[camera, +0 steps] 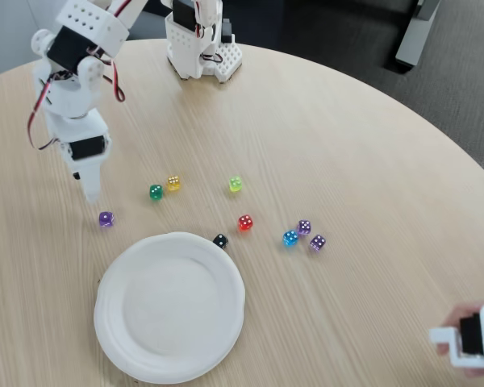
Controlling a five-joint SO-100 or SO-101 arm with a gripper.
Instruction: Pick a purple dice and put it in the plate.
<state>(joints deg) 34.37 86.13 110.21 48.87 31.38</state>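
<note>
The purple dice [106, 218], a tiny deep-violet cube with white pips, lies on the wooden table at the left, just above the plate's upper-left rim. The plate [121, 266], large, round and white, rests near the table's front and has nothing in it. My gripper [90, 193] points down just up and left of the purple dice, a short gap away from it. Its fingers are about half open with nothing between them.
Other dice are scattered mid-table: green [156, 192], yellow [173, 183], lime [235, 184], red [245, 222], black [220, 240] at the plate's rim, blue [290, 238] and two paler purple [304, 227] [317, 243]. The arm's base [200, 44] stands at the back. A hand [468, 330] holds a white device at bottom right.
</note>
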